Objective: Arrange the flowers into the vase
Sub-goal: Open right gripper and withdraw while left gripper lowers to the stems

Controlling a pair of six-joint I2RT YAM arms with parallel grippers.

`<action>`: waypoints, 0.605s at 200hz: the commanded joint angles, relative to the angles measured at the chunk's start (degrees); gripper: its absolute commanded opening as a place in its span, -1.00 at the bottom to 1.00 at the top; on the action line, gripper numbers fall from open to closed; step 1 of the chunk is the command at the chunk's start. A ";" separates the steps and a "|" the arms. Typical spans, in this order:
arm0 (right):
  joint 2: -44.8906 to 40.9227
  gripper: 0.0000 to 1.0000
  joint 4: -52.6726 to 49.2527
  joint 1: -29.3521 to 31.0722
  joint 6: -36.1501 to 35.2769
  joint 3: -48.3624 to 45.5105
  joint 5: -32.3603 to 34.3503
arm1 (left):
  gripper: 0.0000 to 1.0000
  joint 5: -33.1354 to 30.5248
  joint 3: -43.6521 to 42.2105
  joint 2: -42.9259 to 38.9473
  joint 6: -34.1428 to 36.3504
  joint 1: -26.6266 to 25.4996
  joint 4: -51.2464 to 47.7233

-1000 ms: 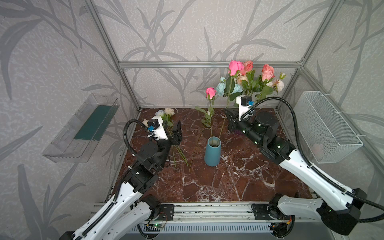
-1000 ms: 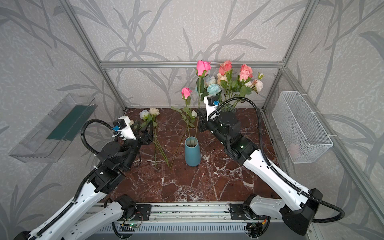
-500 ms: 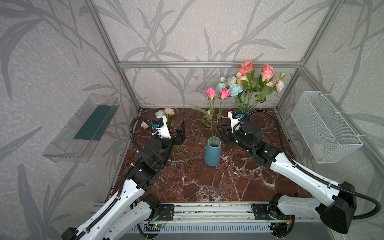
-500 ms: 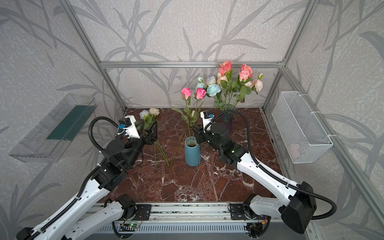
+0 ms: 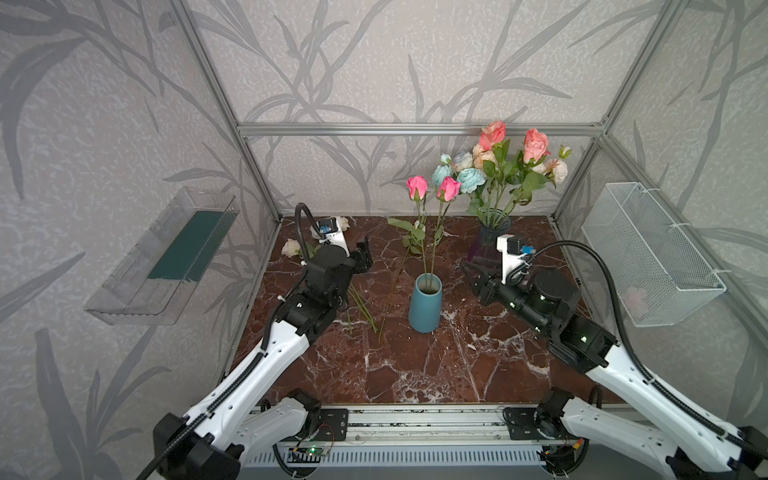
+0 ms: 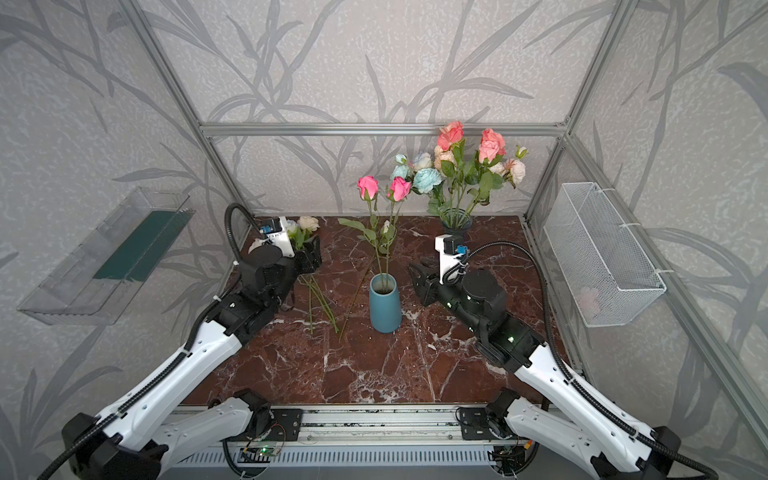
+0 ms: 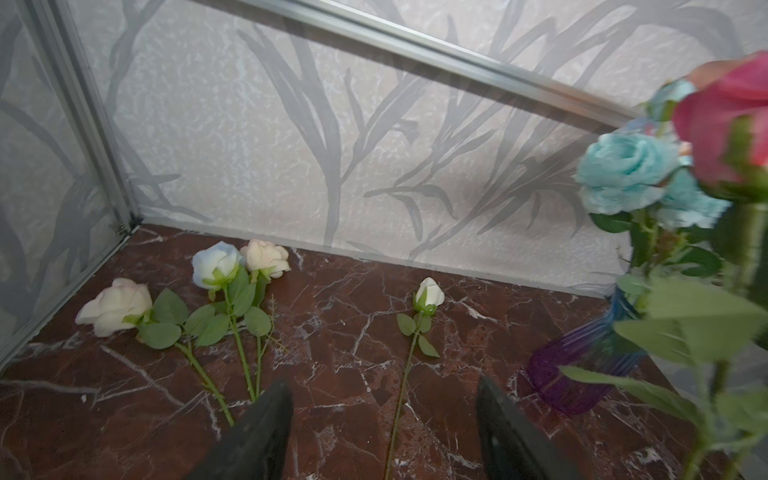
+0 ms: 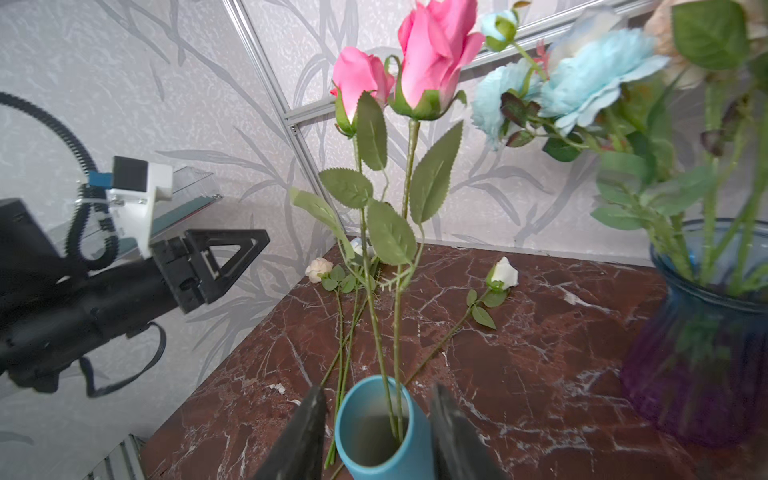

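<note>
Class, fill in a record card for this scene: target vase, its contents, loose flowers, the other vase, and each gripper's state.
Target vase: blue vase, upright in the middle of the table
Contents: two pink roses
Loose flowers: four pale flowers lying flat, mostly left of the blue vase
Other vase: glass vase at the back, holding a mixed bouquet
Left gripper: open, empty
Right gripper: open, empty, right of the blue vase
</note>
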 commanded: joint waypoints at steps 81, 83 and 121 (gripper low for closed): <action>-12.33 -0.17 -7.65 -0.47 2.65 -12.93 4.57 | -0.04 17.74 18.46 34.36 -12.14 20.18 -25.21; -12.34 -0.16 -7.57 -0.50 2.71 -13.06 4.50 | -0.09 18.21 18.80 35.03 -11.79 20.33 -25.32; -12.51 -0.16 -6.83 -0.60 3.67 -14.94 3.52 | -0.18 18.96 26.68 46.28 -7.04 21.25 -32.10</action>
